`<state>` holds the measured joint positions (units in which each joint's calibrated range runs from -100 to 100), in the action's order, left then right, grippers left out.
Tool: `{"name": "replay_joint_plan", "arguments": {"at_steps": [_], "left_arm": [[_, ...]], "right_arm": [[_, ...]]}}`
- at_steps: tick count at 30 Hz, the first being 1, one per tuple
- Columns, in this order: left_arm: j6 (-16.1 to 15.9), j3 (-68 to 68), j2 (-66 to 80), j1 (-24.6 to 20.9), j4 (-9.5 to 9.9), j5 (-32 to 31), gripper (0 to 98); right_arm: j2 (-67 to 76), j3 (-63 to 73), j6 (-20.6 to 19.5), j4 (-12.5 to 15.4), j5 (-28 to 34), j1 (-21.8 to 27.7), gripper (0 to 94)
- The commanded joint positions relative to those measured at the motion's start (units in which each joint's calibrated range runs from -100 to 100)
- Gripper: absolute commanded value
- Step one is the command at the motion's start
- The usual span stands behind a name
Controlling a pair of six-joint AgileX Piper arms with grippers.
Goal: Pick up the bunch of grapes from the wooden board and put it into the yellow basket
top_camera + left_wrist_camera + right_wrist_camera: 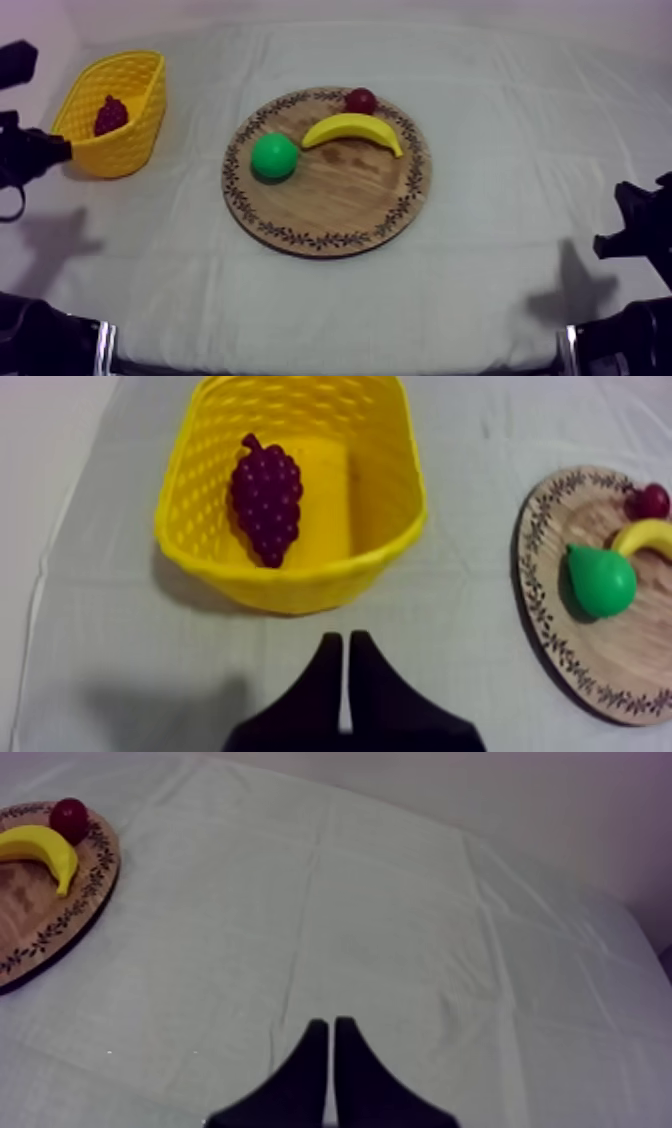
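At left pincer point(345, 638): fingers lie together as a narrow wedge, gripping nothing. It hangs over bare tabletop point(120, 626), just short of the basket point(300, 591) and facing its near wall.
Ahead of it: the grapes point(266, 496) lie almost straight ahead, past that wall.
Grapes, place: inside the basket, resting on its floor and against one side wall, wholly off the board point(620, 651).
Grapes, axis: the long axis runs away from the left pincer, roughly along the basket's length, with the stem at the far end and the tip toward the near wall.
Nearer arm: the left, plainly, since the basket stands at its side of the tabletop.
Board: near the basket, toward the middle. It carries a pear point(600, 579), a banana point(648, 534) and a small red fruit point(652, 500), but no grapes.
Right pincer point(331, 1022): closed to the same wedge, empty, over bare tabletop. The board is off to one side of it and the basket is well apart.
Task state: as I judge it, the placing is done and nothing is left to grasp.
Coming move: probably only a retreat of the left arm, straight back from the near wall.
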<state>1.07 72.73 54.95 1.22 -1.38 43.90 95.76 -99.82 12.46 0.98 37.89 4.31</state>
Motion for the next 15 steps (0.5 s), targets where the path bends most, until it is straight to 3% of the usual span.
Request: {"name": "replay_joint_plan", "arguments": {"at_steps": [1,11,15], "left_arm": [[-0.8,6.4,5.7,0.5,0.02,-2.2,0.0],[-4.7,22.4,18.7,2.1,-0.09,-9.3,0.0],[-5.9,24.5,23.5,2.3,1.06,-9.3,0.0]], "right_arm": [[0.0,0.0,0.0,0.0,0.0,0.0,0.3],[0.0,0.0,0.0,0.0,0.0,0.0,0.3],[0.0,0.0,0.0,0.0,0.0,0.0,0.3]]}}
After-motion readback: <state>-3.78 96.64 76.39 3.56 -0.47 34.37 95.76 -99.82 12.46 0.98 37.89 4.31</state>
